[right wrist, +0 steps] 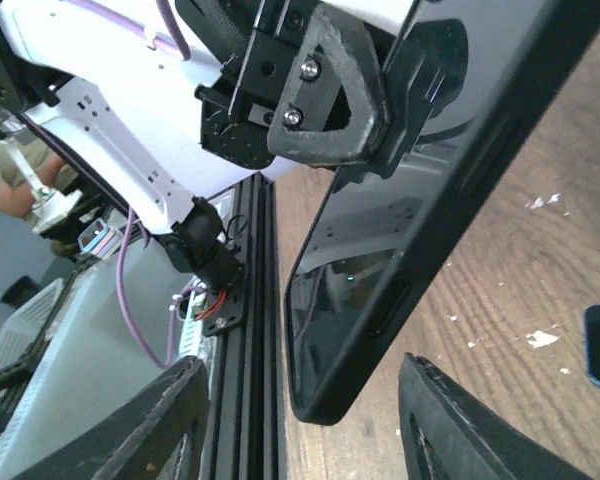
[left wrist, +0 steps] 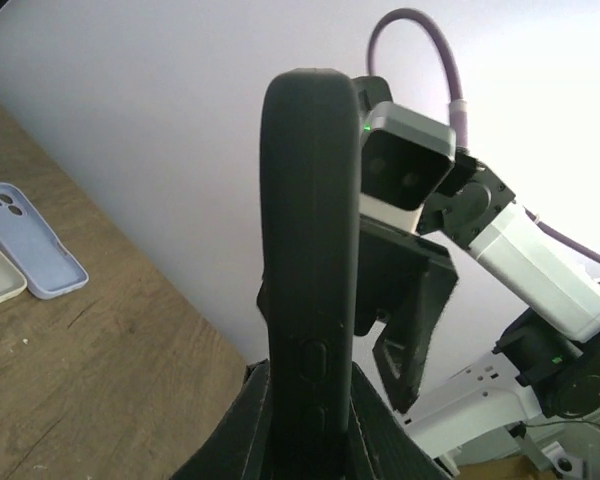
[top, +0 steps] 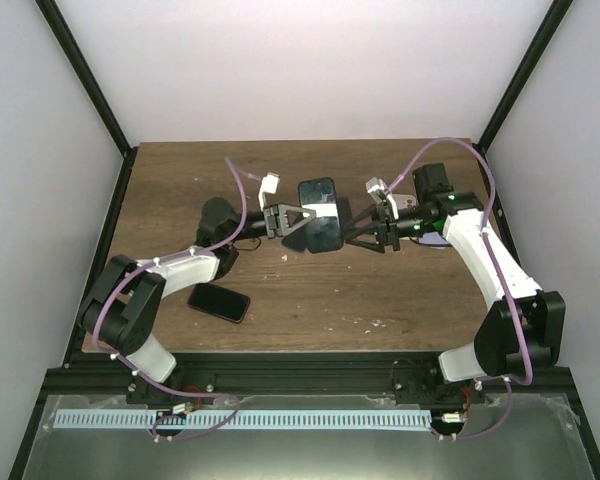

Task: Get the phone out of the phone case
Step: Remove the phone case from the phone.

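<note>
The left gripper [top: 298, 220] is closed on the phone [top: 318, 192], held up above the table [top: 380, 300], seemingly inside its dark case [left wrist: 305, 200]. The right gripper [top: 360, 235] is open around the phone's free end; it should catch only the case rim and peel slowly.

Dark phone [top: 320, 215] with glossy face, seated in black case [left wrist: 305, 250], gripped at one long edge, lifted above mid-table [top: 380, 300]

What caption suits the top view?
Left tool grips the phone above the table, right tool open beside it.
</note>
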You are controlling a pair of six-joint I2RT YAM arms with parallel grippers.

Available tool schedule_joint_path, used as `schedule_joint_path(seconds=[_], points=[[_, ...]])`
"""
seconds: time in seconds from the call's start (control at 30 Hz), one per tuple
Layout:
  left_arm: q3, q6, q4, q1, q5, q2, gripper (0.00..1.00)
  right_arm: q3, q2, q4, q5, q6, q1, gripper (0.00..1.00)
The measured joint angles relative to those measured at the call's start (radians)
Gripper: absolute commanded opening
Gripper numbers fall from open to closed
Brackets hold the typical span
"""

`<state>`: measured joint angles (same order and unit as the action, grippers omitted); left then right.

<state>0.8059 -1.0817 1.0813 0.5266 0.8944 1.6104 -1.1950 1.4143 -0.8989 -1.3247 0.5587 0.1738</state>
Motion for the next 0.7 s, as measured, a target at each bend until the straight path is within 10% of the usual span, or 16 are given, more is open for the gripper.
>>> schedule_joint_path(seconds=[0.43,0.7], points=[[0.025,-0.094,0.018,-0.024,0.148,0.0,0.0,-0.044,0.013,-0.18,0.151,0.293,0.06,0.55],[0.032,-0.113,0.02,-0.024,0.17,0.0,0.0,-0.043,-0.004,-0.15,0.163,0.259,0.139,0.34]])
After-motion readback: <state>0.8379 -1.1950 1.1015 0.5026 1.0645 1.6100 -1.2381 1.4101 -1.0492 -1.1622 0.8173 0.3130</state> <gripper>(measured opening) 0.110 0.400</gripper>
